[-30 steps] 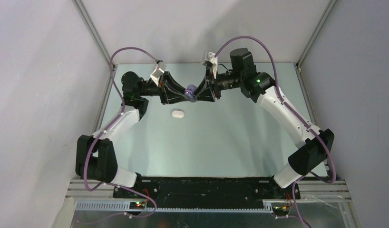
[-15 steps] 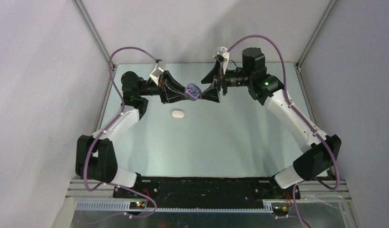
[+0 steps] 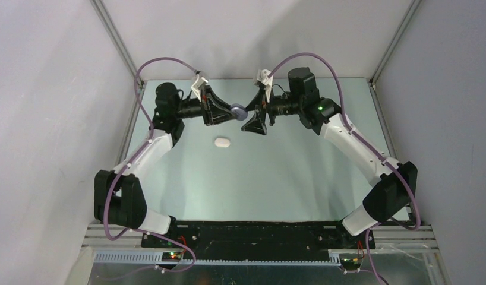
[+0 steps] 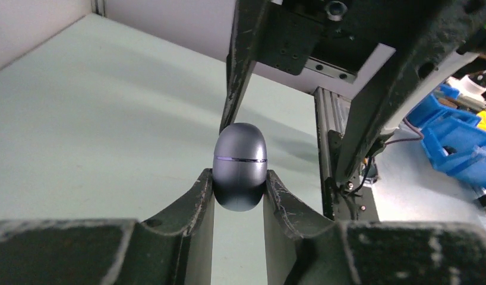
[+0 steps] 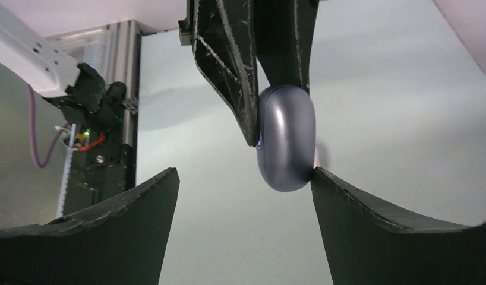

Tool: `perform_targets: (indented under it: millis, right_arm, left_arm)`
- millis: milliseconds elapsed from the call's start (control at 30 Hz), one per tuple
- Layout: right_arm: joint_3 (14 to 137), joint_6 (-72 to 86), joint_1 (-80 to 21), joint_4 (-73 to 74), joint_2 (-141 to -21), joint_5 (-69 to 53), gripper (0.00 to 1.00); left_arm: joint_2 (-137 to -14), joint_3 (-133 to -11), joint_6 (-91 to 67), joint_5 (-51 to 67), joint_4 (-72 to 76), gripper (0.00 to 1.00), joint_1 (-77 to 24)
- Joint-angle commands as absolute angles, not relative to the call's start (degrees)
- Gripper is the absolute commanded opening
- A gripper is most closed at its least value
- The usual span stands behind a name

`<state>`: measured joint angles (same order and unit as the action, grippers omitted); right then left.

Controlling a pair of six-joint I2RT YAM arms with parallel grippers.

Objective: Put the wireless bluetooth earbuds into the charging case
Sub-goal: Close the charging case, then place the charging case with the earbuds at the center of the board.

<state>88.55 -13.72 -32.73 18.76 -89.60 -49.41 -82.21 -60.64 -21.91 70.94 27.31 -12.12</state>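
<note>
My left gripper (image 3: pixel 233 113) is shut on a grey-purple charging case (image 3: pixel 239 111) and holds it above the table at the back. In the left wrist view the case (image 4: pixel 240 160) is closed, its seam showing, clamped between my fingertips (image 4: pixel 239 181). My right gripper (image 3: pixel 250 114) is open and faces the case. In the right wrist view (image 5: pixel 243 172) the case (image 5: pixel 286 136) sits just beyond the right-hand fingertip, perhaps touching it. A white case (image 3: pixel 222 142) lies on the table below the left gripper. No earbuds are in view.
The green table (image 3: pixel 288 172) is walled by grey panels at the back and sides. Aluminium frame posts (image 3: pixel 119 41) run along the back corners. Blue bins (image 4: pixel 460 142) stand beyond the table edge in the left wrist view.
My right gripper has let go of the purple case, opened and moved back in close to it. My left gripper has kept the case, turned and shifted it a little.
</note>
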Motion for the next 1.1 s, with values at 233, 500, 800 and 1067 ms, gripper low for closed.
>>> perform_targets:
  millis: [233,500,800,1067]
  right_arm:
    - [83.2,-11.8,-28.7,19.8,-83.8,-36.4,0.86]
    - [76.6,-10.2,-18.8,28.1,-78.2,-28.4,0.99]
    - [71.1,-7.9,-11.7,28.7,-73.7,-30.8,0.99]
    - [70.1,-7.7,-11.4,30.3,-73.0,-31.7,0.99]
  left_arm:
    - [-81.8,-61.6,-14.2,57.5,12.1,0.02,-11.2]
    - [-87.4,-53.7,-14.4,53.1,9.2,0.15,-13.1]
    - [-103.6,-63.0,1.7,55.3,-8.0,0.18,-23.4]
    - [-113.5,-73.8,11.5,53.5,-21.1,0.34,-26.5]
